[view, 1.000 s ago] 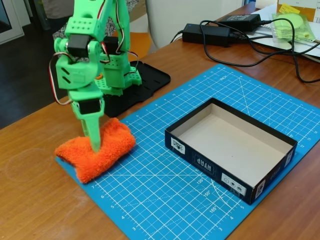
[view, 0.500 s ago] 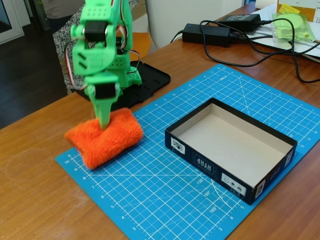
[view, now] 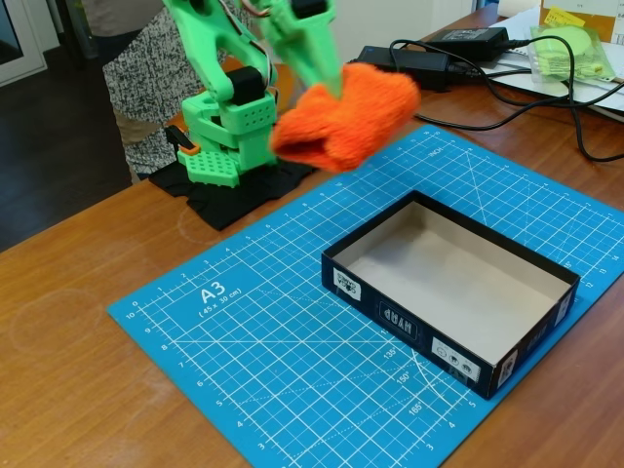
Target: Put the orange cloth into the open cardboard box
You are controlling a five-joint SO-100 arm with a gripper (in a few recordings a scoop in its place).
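Observation:
The orange cloth [view: 346,115] hangs in the air as a fluffy lump, above the far left part of the blue mat and just beyond the box's far left corner. My green gripper [view: 330,80] is shut on its top, fingers pointing down into the fabric. The open cardboard box [view: 419,331], dark outside and pale beige inside, rests on the right half of the mat with nothing in it.
The blue cutting mat [view: 263,361] lies on the wooden table. The arm's green base [view: 229,136] stands on a black plate behind the mat. Black power bricks and cables [view: 458,58] lie at the back right. A person [view: 146,78] stands behind the table.
The gripper has lifted the cloth off the mat's left corner and carried it up and to the right, toward the box. The mat's A3 print is uncovered.

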